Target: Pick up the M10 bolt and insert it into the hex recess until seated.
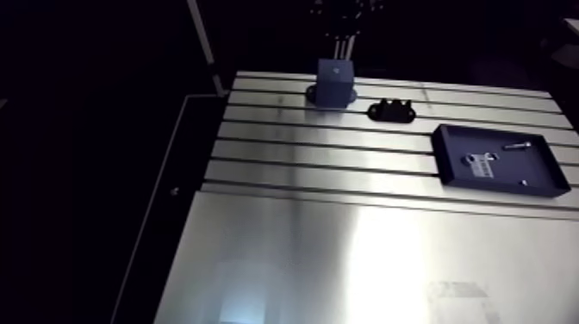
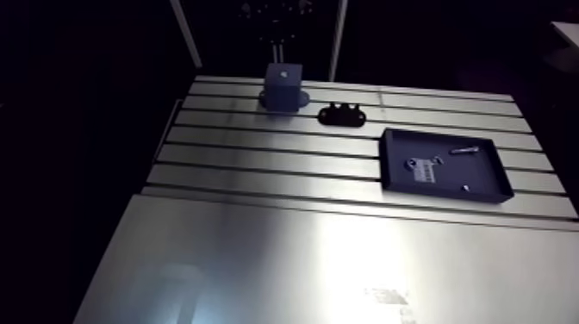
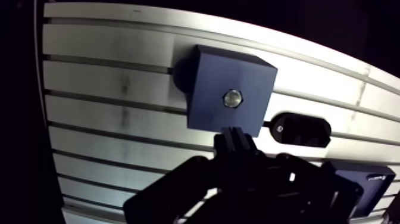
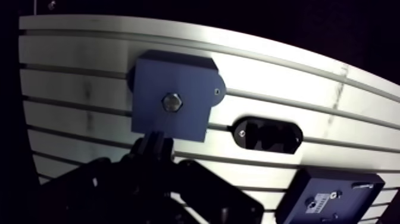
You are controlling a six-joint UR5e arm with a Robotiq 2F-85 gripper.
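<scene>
- Three dark things show in the arm view on the slotted tabletop (image 1: 327,250): a blue block (image 1: 334,82) at the far edge, a black oval holder (image 1: 392,110) just beside it, and a shallow tray (image 1: 538,164) nearer, well apart from the block.
- Inside the tray lie a pale label and a couple of small metal pieces, too small to name.
- Turning to the wrist view, the bolt (image 3: 233,98) sits in the middle of the block's top face with its six-sided head shining, and no part of it is in the gripper.
- The gripper (image 3: 237,136) is clenched on nothing. Its two fingers are pressed together, and their tips reach the block's nearest edge, just short of the bolt head.
- Whether the head is fully down in its recess cannot be told from here. It looks square to the face, not tilted.
- My reading is that the placing is all but done, and what remains is to confirm the seat and pull clear.
- Any final press should be made with the closed tips centred on the head and pushed straight along the bolt. A sideways push could cock the head against the recess walls.
- The exit should be a straight lift off the block face, clear of its edge and of the oval holder, so nothing gets nudged.
</scene>
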